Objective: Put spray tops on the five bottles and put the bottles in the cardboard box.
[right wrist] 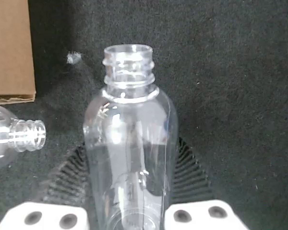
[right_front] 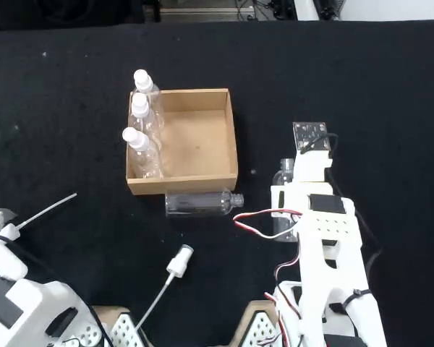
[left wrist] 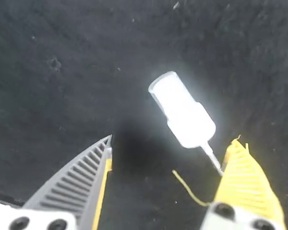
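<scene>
Three capped bottles (right_front: 141,134) stand along one side of the cardboard box (right_front: 202,177). An uncapped clear bottle (right_front: 202,203) lies on the mat just in front of the box; its neck (right wrist: 26,135) shows in the right wrist view. My right gripper (right wrist: 129,160) is shut on another uncapped bottle (right wrist: 129,124), held right of the box (right_front: 285,172). My left gripper (left wrist: 173,141) is open over a white spray top (left wrist: 182,112) at the table's left edge (right_front: 10,230). A second spray top (right_front: 180,261) with a long tube lies near the front.
The table is covered by a black mat (right_front: 362,87). A corner of the box (right wrist: 9,48) is close to the held bottle. Red and white cables (right_front: 264,224) hang from the right arm. A bit of white lint (right wrist: 73,58) lies on the mat.
</scene>
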Controlling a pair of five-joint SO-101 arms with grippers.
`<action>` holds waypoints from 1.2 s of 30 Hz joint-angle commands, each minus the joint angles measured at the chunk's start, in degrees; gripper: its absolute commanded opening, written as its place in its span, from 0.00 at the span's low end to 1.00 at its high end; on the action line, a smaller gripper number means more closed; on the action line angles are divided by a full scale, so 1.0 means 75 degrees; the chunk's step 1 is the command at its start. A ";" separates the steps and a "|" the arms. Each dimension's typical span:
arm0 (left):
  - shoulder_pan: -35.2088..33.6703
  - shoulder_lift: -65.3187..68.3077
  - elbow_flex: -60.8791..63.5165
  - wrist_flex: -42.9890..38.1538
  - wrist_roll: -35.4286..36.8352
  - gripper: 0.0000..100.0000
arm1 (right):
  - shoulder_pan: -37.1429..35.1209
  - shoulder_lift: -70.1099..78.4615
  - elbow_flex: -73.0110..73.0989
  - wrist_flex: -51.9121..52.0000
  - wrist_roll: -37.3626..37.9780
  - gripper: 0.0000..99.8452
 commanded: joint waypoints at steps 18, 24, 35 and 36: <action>0.0170 0.0399 0.1002 -0.2391 0.0703 0.22 | 0.0176 -0.0299 -0.0006 -0.0152 -0.0012 0.01; 0.0182 0.0539 0.0006 -0.0985 0.0692 0.04 | 0.0188 -0.0299 -0.0006 -0.0152 -0.0023 0.01; 0.0779 0.0727 -0.1670 -0.0539 -0.4993 0.10 | 0.0188 -0.0299 -0.0006 -0.0141 -0.0023 0.01; 0.0815 0.0797 -0.1670 -0.0645 -0.5790 0.11 | 0.0188 -0.0299 -0.0006 -0.0141 -0.0023 0.01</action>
